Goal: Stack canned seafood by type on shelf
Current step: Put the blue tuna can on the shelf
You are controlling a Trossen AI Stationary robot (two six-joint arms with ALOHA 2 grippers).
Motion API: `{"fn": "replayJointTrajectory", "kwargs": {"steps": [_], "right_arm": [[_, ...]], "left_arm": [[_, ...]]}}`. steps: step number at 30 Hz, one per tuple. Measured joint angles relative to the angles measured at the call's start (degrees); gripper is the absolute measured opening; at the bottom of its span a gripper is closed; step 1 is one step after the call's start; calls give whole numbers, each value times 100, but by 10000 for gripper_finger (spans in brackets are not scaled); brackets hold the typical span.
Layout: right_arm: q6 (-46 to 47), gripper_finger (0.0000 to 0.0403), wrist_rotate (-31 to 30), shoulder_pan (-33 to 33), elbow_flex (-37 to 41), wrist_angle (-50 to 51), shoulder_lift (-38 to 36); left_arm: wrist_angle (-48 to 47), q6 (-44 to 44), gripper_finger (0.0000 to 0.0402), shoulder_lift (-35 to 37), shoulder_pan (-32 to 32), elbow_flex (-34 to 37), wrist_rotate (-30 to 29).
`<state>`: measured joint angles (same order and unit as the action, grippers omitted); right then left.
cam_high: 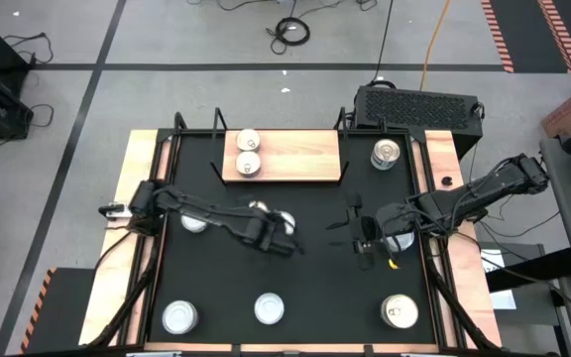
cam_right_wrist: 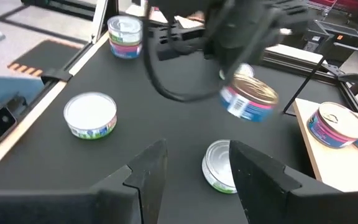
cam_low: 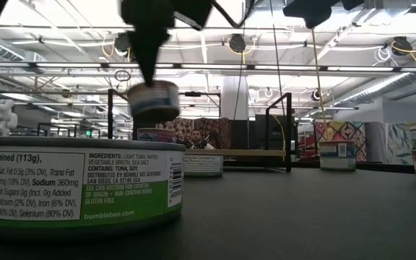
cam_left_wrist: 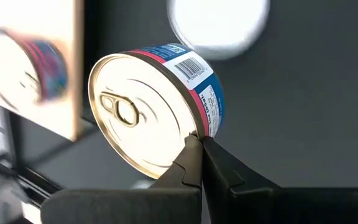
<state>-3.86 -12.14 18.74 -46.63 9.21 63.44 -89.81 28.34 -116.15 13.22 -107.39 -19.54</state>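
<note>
A light wooden shelf [cam_high: 295, 157] with black rods at its ends stands at the table's far side and carries two tins [cam_high: 249, 152] on its left part. My left gripper [cam_left_wrist: 199, 146] is over the table's middle [cam_high: 278, 230], shut on a tin with a red-and-blue label [cam_left_wrist: 154, 106], which hangs in the air in the low view [cam_low: 154, 101]. My right gripper [cam_right_wrist: 194, 168] is open right of centre [cam_high: 365, 238] and holds nothing. A silver-topped tin [cam_right_wrist: 219, 165] sits on the table just ahead of it. My left gripper pinches the tin at the rim of its pull-tab top [cam_left_wrist: 194, 129], only at the free ends of the two fingers. The tin is lifted clear of the table [cam_low: 154, 101]. It is tilted, with its top turned toward the wrist camera.
Other tins stand on the black tabletop: three along the near edge [cam_high: 179, 317] [cam_high: 269, 308] [cam_high: 399, 311], one under my left arm [cam_high: 194, 223], one by my right gripper [cam_high: 398, 241], one at the far right [cam_high: 387, 154]. The shelf's right half is bare wood.
</note>
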Motion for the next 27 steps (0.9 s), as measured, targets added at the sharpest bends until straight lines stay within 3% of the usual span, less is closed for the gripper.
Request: {"fn": "replayJointTrajectory", "kwargs": {"steps": [8, 13, 27], "right_arm": [[-50, 169, -31, 0, -2, 598, -272], [10, 169, -255, 0, 1, 1000, -612], [-481, 169, -758, -2, 502, 924, -1462]], "left_arm": [[116, -1210, 0, -252, -866, -322, -798], [793, -2020, 0, -255, -1449, -324, -947], [2380, -4094, 0, -257, -2771, -324, -1111]]}}
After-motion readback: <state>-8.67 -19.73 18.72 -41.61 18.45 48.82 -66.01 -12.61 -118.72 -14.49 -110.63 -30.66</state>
